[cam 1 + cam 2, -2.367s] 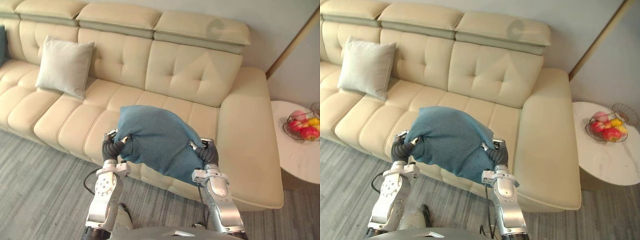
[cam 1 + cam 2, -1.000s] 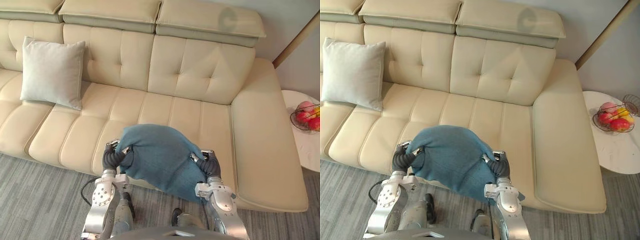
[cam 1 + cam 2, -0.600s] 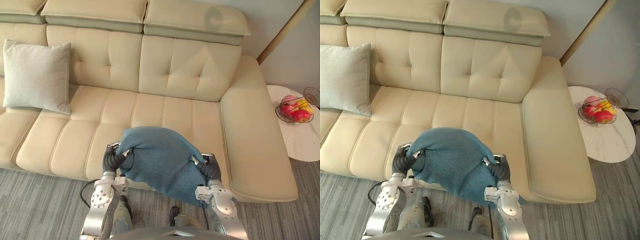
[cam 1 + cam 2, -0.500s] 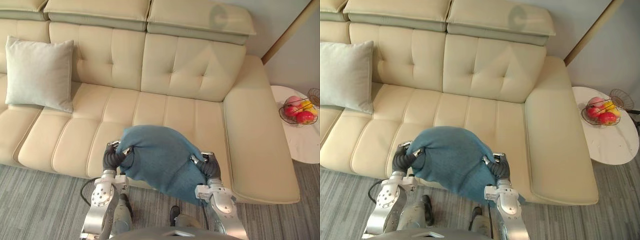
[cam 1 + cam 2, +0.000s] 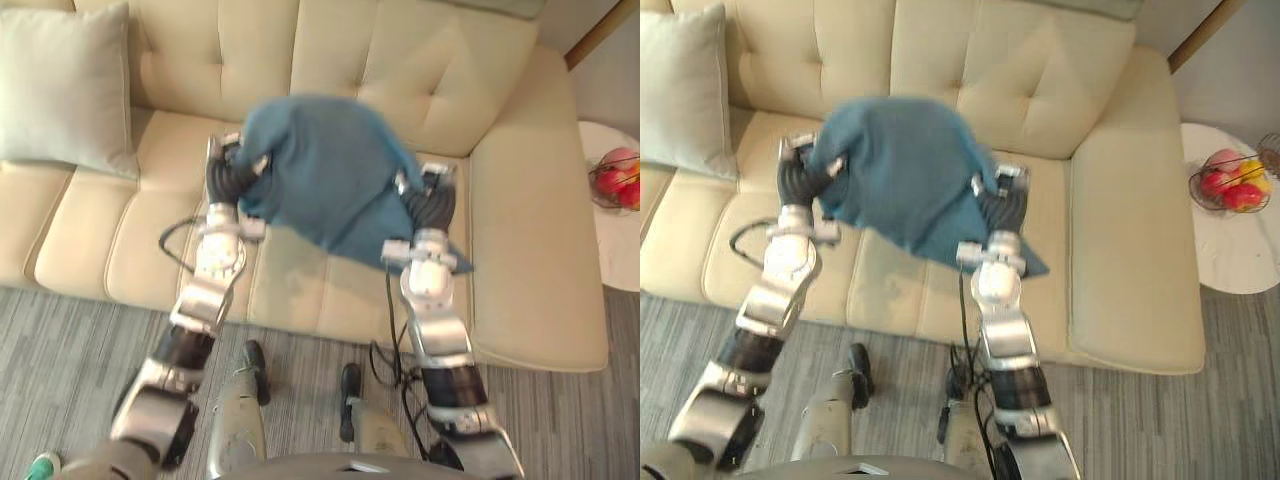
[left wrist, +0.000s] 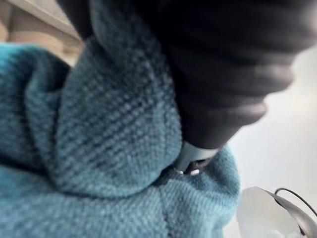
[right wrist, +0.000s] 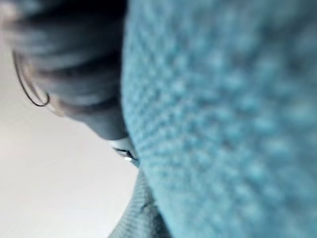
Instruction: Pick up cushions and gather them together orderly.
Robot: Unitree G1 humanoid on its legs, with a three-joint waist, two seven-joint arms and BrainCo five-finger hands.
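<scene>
A blue cushion (image 5: 325, 170) hangs in the air between my two hands, over the cream sofa's (image 5: 540, 250) seat and close to its backrest. My left hand (image 5: 228, 178) grips the cushion's left edge and my right hand (image 5: 432, 205) grips its right edge, fingers and thumb pinched into the cloth. The left wrist view has blue fabric (image 6: 99, 148) bunched against the hand's dark cover (image 6: 223, 74). A pale grey cushion (image 5: 65, 90) leans upright against the backrest further left along the sofa, well apart from the blue one.
A round white side table (image 5: 1230, 250) stands right of the sofa with a wire bowl of fruit (image 5: 1230, 185) on it. Grey carpet (image 5: 60, 350) runs along the sofa's front. The seat between the two cushions is bare.
Both arms have stretched forward and up, carrying the blue cushion from the seat's front edge to over the seat by the backrest. The camera has also tipped down.
</scene>
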